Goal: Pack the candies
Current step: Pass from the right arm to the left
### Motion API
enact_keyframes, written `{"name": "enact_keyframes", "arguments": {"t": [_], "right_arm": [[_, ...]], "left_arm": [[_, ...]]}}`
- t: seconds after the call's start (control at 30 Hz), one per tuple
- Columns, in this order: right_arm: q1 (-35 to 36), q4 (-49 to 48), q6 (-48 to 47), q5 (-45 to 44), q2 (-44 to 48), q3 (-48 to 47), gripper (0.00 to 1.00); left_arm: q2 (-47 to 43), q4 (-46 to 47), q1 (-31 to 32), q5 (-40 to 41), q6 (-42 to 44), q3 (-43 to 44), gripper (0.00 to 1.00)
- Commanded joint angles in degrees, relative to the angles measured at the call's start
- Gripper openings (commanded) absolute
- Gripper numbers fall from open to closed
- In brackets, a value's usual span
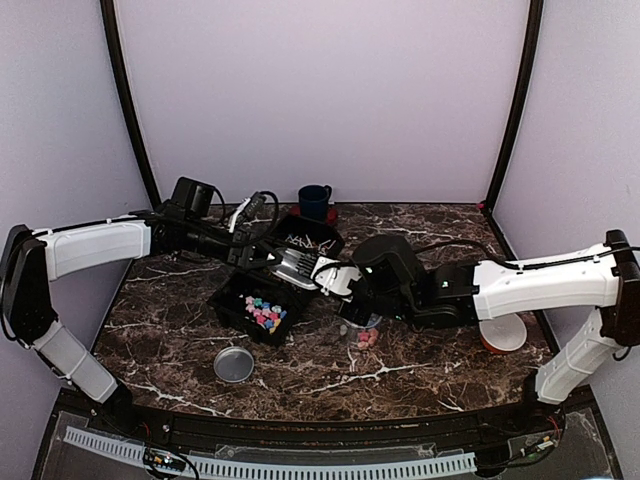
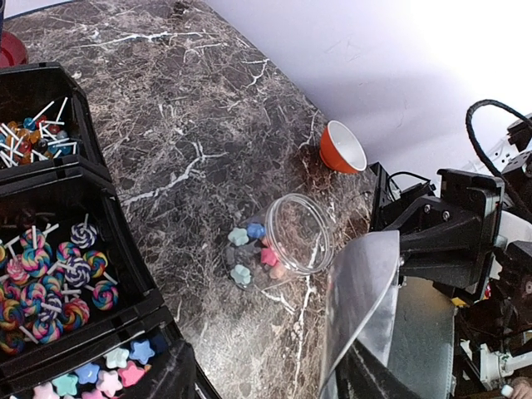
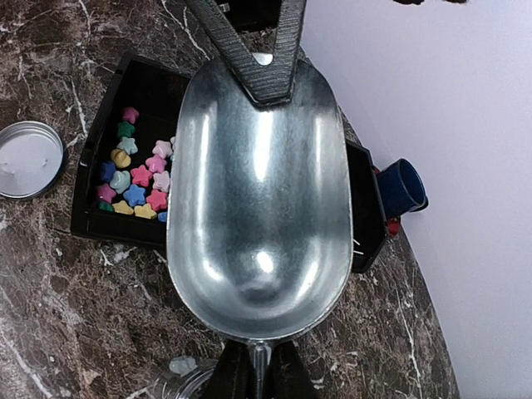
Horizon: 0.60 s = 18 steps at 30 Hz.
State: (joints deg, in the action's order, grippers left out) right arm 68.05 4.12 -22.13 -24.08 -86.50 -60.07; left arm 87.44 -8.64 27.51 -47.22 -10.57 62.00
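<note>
My right gripper (image 1: 345,283) (image 3: 258,376) is shut on the handle of a metal scoop (image 1: 292,263) (image 3: 259,191), whose bowl is bare inside. It hangs over the black bin (image 1: 228,300) of star-shaped candies (image 1: 263,312) (image 3: 137,179) (image 2: 100,378). My left gripper (image 1: 272,256) (image 2: 366,370) is at the scoop's front rim. One of its black fingers (image 3: 264,71) lies on that rim, and its jaws are well apart. A clear jar (image 2: 299,233) (image 1: 362,325) stands beside my right gripper with a few candies (image 2: 241,274) showing through its wall.
Further black bins hold swirl lollipops (image 2: 50,283) and thin stick candies (image 2: 29,137). A round metal lid (image 1: 233,364) (image 3: 29,158) lies near the front. An orange bowl (image 1: 503,335) (image 2: 342,148) is at the right, a blue mug (image 1: 314,202) (image 3: 403,184) at the back.
</note>
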Motion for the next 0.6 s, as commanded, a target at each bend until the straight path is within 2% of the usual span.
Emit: {"name": "enact_keyframes", "arguments": {"t": [0.0,0.1,0.17,0.4,0.53,0.57], "right_arm": [[1.0,-4.5,-1.2,-0.8,-1.3,-2.5,0.00],[1.3,-4.9,-1.5,-0.7,-1.8,-2.9,0.00],[1.5,-5.4,-1.6,-0.9,-2.0,-3.0,0.00],[2.0,-7.8,-2.2,-1.5,-1.6,-2.0,0.00],[2.1,-10.7,-2.7,-1.9,-0.3,0.6,0.00],[2.0,-11.4,-2.8,-2.1,0.0,1.3,0.03]], "left_arm": [[0.1,1.3,0.5,-2.5,-0.2,-0.2,0.57],[0.5,1.3,0.7,-3.1,-0.3,-0.2,0.51],[0.8,1.5,0.7,-3.7,-0.4,-0.2,0.43],[1.0,2.5,0.7,-5.7,-1.1,-0.5,0.01],[0.9,3.1,0.7,-6.2,-1.5,-0.7,0.00],[0.8,3.3,0.8,-6.2,-1.6,-0.7,0.00]]}}
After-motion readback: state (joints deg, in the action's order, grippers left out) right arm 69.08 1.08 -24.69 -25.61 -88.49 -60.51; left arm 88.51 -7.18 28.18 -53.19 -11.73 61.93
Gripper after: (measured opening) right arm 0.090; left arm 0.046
